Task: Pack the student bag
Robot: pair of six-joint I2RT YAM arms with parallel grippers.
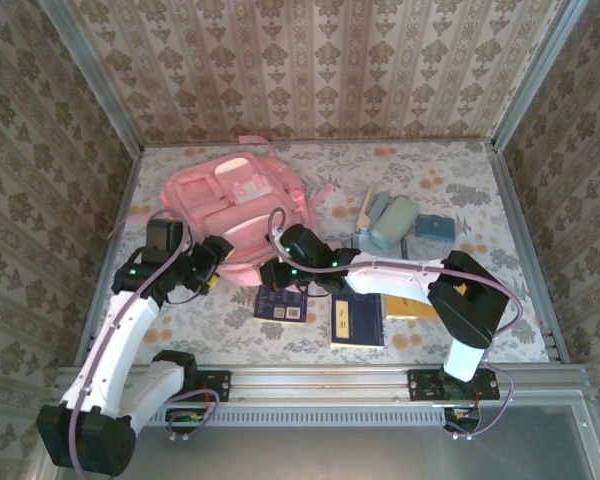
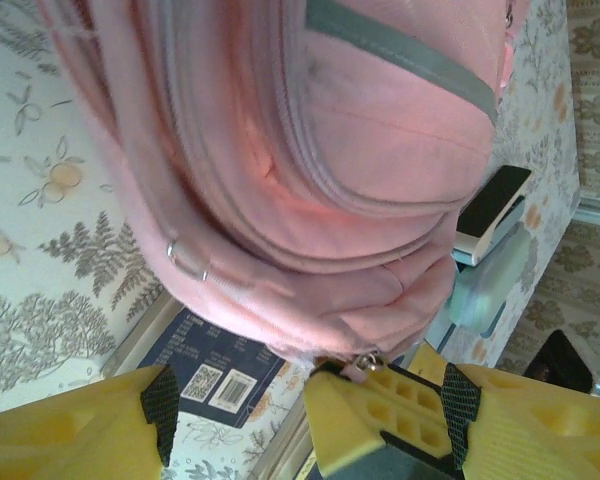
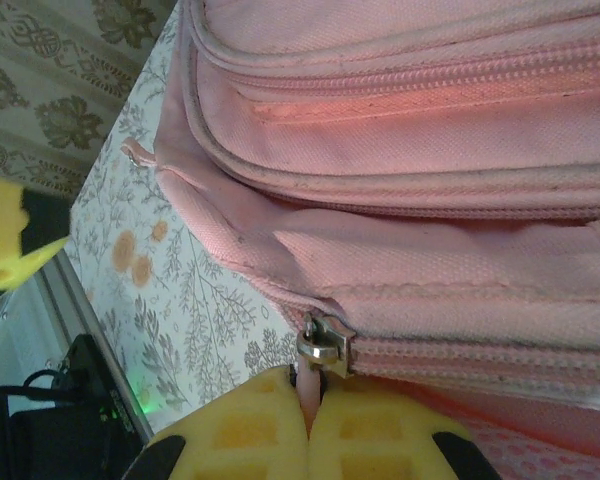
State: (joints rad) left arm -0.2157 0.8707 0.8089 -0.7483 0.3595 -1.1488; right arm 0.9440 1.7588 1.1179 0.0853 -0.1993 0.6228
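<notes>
One student bag (image 1: 235, 205) lay by two dark blue books (image 1: 283, 303), the left hand (image 2: 238, 410) spread empty at its edge, the right hand (image 3: 308, 400) pinching its zipper pull (image 3: 325, 345).

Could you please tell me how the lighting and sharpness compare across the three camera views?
Top external: even, soft light, slightly washed out, the student bag pale but clear. Left wrist: the bag is close and soft-focused, with a warm pink glow in its folds. Right wrist: fabric weave and zipper crisp, the yellow fingers at the bottom edge blurred.
</notes>
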